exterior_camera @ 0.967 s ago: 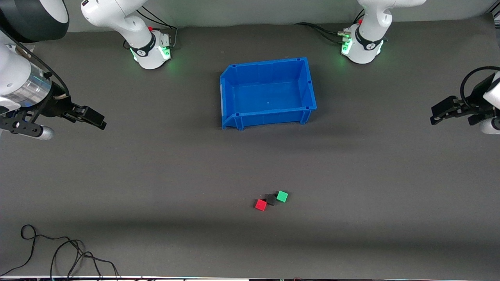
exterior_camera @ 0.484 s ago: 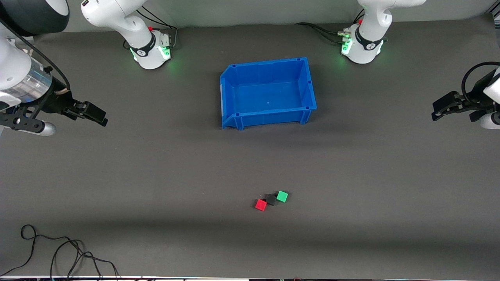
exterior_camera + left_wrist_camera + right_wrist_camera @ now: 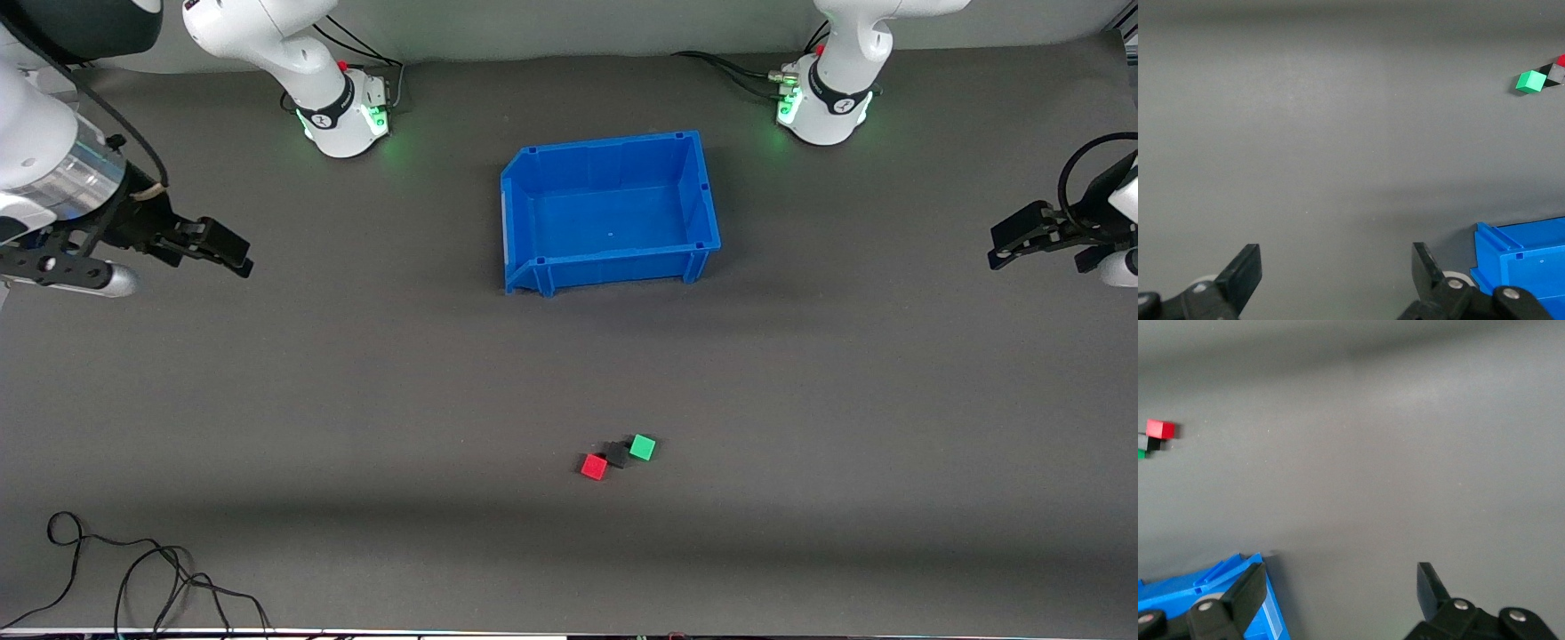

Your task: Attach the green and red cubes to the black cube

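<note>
The red cube (image 3: 593,467), black cube (image 3: 616,455) and green cube (image 3: 642,447) lie in a touching row on the dark table, black in the middle, nearer the front camera than the blue bin. My left wrist view shows the green cube (image 3: 1531,81), black cube (image 3: 1555,72) and red cube (image 3: 1561,61) far off. In my right wrist view the red cube (image 3: 1161,429) and black cube (image 3: 1147,443) show at the frame's edge. The left gripper (image 3: 1006,246) (image 3: 1336,257) hangs open and empty at its arm's end of the table. The right gripper (image 3: 229,252) (image 3: 1341,577) is open and empty at its own end.
An empty blue bin (image 3: 613,262) stands mid-table between the cubes and the two arm bases (image 3: 342,111) (image 3: 822,107). A loose black cable (image 3: 133,578) lies at the table's near corner on the right arm's end. Bare dark mat surrounds the cubes.
Both grippers have drifted slightly toward the robots' bases, still open. The three cubes and the bin have not moved.
</note>
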Controlling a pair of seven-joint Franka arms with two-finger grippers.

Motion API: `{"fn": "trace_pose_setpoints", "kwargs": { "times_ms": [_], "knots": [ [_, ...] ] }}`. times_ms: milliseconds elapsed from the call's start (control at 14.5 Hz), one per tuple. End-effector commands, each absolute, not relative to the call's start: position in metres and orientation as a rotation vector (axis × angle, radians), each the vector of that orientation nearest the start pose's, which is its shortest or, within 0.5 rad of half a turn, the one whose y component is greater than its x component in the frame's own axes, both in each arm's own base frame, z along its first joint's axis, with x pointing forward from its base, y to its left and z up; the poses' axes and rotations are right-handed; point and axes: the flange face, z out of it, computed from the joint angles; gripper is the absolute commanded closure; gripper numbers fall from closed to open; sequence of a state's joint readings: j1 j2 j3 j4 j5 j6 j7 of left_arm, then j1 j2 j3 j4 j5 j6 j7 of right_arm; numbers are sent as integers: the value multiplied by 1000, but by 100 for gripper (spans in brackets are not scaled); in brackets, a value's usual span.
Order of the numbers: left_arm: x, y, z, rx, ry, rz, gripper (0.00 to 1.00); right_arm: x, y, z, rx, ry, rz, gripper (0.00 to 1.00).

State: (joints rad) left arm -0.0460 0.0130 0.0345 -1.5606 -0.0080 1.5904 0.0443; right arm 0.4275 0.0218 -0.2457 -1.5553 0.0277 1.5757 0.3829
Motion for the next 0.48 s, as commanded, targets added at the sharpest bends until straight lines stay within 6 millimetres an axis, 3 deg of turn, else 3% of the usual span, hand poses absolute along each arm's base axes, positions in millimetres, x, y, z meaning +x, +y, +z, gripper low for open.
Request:
{"fn": "trace_pose_setpoints", "kwargs": {
  "times_ms": [0,207,415],
  "knots": [
    [555,-8,633,-3131,120,-21,0,545,86,632,-3126,264,4,0],
    [556,-6,631,-3131,115,-17,0,540,68,639,-3124,189,8,0],
    [556,-7,631,-3131,118,-14,0,535,75,641,-3130,170,22,0]
  ]
}}
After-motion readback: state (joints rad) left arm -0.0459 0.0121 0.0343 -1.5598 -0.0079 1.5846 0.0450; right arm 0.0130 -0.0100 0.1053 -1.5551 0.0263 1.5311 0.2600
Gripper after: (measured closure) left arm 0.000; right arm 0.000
